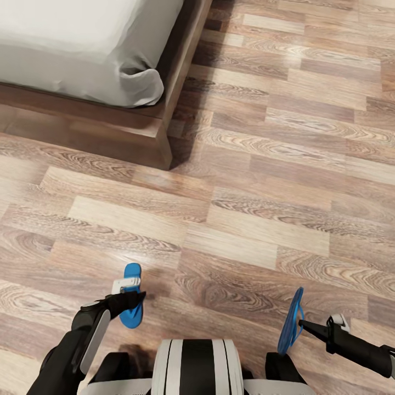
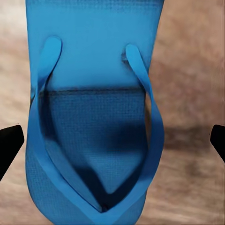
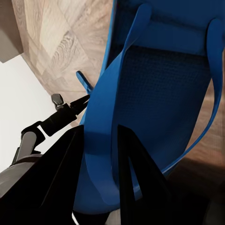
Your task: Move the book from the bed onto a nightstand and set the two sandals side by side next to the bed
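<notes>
One bright blue sandal [image 1: 131, 315] lies flat on the wood floor in front of my base, strap side up. My left gripper [image 1: 133, 299] hovers right over it, open, with its black fingertips [image 2: 9, 145] wide apart on either side of the sandal [image 2: 93, 93]. The second sandal [image 1: 291, 321] hangs on edge above the floor at my right, and my right gripper [image 1: 305, 327] is shut on it. Up close, its dark fingers [image 3: 61, 178] pinch the sandal [image 3: 154, 93] by its strap. The bed [image 1: 82, 49] fills the far left. The book and nightstands are out of view.
The bed's dark wood frame corner [image 1: 162, 148] juts out ahead on the left. Wood-plank floor [image 1: 274, 164] stretches ahead and to the right of the bed. My left arm [image 3: 56, 119] shows beyond the held sandal in the right wrist view.
</notes>
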Controlling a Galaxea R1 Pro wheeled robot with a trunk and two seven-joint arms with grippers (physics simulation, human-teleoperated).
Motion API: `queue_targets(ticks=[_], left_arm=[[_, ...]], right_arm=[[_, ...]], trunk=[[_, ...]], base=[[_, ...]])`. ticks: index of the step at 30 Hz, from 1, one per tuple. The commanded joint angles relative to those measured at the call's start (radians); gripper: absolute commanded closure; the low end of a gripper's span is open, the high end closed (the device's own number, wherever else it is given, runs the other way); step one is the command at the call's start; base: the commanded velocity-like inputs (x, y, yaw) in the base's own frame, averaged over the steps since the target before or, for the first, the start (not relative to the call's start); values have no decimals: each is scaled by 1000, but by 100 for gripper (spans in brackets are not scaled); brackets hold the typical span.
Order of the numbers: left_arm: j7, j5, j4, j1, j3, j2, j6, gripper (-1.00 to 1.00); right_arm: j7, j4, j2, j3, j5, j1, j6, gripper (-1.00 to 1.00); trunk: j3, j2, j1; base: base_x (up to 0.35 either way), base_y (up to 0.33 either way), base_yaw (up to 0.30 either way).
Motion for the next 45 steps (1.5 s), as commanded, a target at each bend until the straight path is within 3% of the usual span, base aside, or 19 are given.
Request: queue_targets(ticks=[1, 26, 27, 45], left_arm=[[-1, 5, -1, 0, 1, 0, 5, -100], [1, 5, -1, 0, 2, 0, 5, -100], [1, 6, -1, 0, 2, 0, 5, 100], [2, 5, -2, 0, 3, 0, 5, 100]], right_arm=[[2, 1, -1, 6, -9, -1, 11, 100], [2, 0, -1, 6, -9, -1, 11, 100], [2, 0, -1, 6, -9, -1, 11, 100], [2, 0, -1, 6, -9, -1, 11, 100]], trunk=[[-4, 0, 0], [-20, -1, 2], [-20, -1, 2], [-20, -1, 2]], base=[[0, 0, 0], [0, 0, 0], [0, 0, 0], [0, 0, 0]])
